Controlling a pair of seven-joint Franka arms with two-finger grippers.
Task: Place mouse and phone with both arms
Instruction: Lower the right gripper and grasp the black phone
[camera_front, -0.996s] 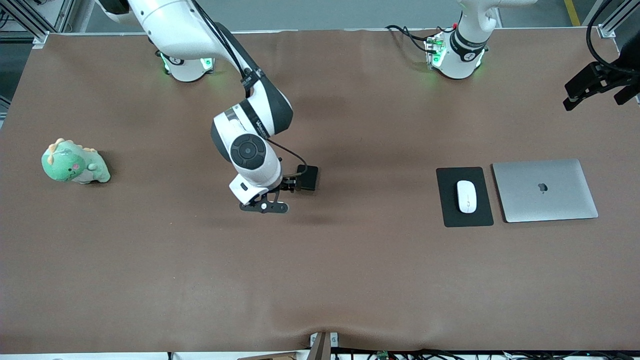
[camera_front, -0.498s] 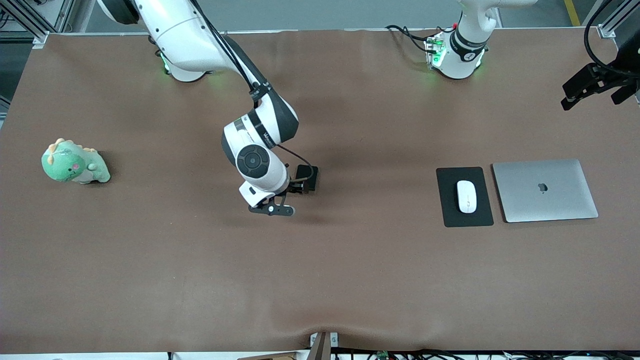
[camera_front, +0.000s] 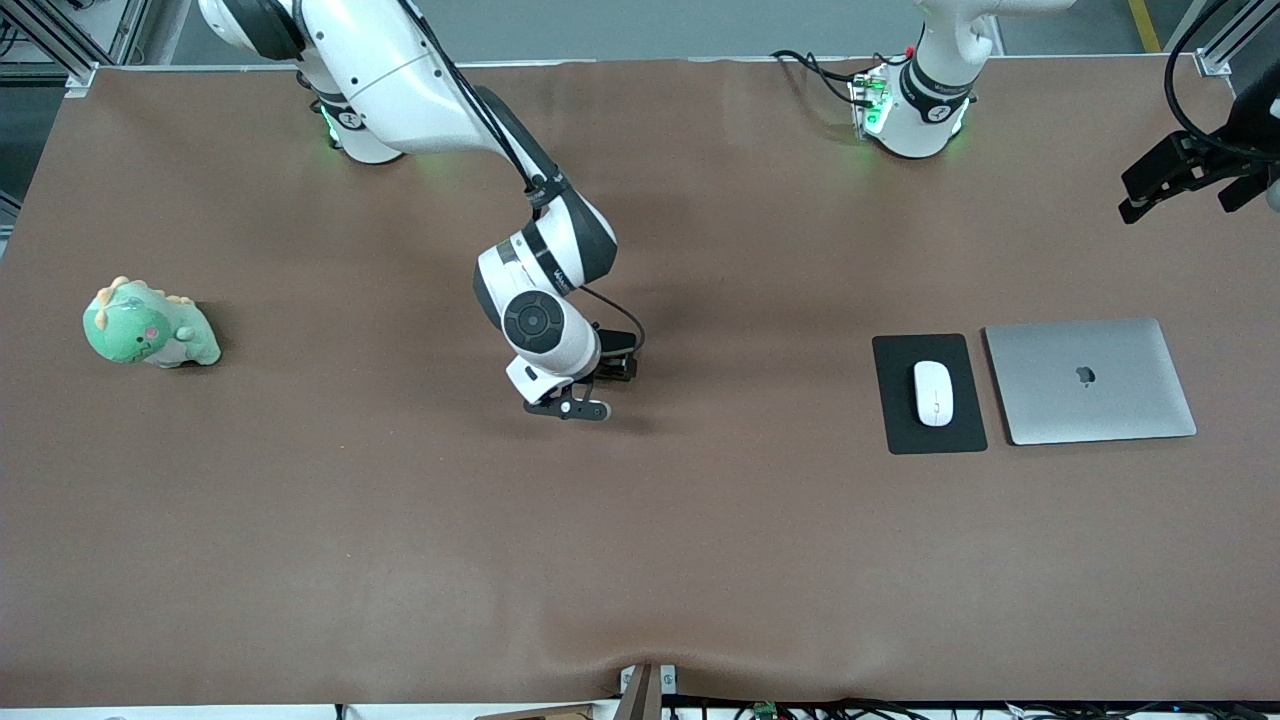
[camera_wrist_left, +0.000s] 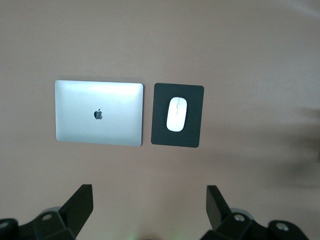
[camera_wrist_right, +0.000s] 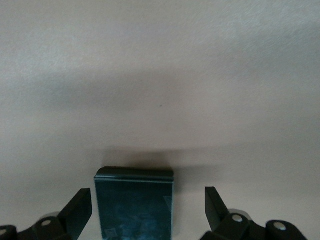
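Note:
The phone (camera_wrist_right: 134, 202), a small black slab, lies flat on the brown table near its middle. In the front view only an edge of the phone (camera_front: 624, 342) shows beside the right hand. My right gripper (camera_front: 612, 368) is low over it and open; in the right wrist view the right gripper (camera_wrist_right: 148, 210) has one finger on each side of the phone, apart from it. The white mouse (camera_front: 933, 392) rests on a black mat (camera_front: 895, 400) toward the left arm's end; it also shows in the left wrist view (camera_wrist_left: 176, 114). My left gripper (camera_front: 1185, 190) hangs high, open and empty (camera_wrist_left: 150, 207).
A closed silver laptop (camera_front: 1088, 380) lies beside the mat, toward the left arm's end, and shows in the left wrist view (camera_wrist_left: 98, 113). A green plush dinosaur (camera_front: 148, 325) sits near the right arm's end of the table.
My right arm has moved toward the left arm's end and down, so its hand now covers most of the phone. My left gripper has drifted only slightly.

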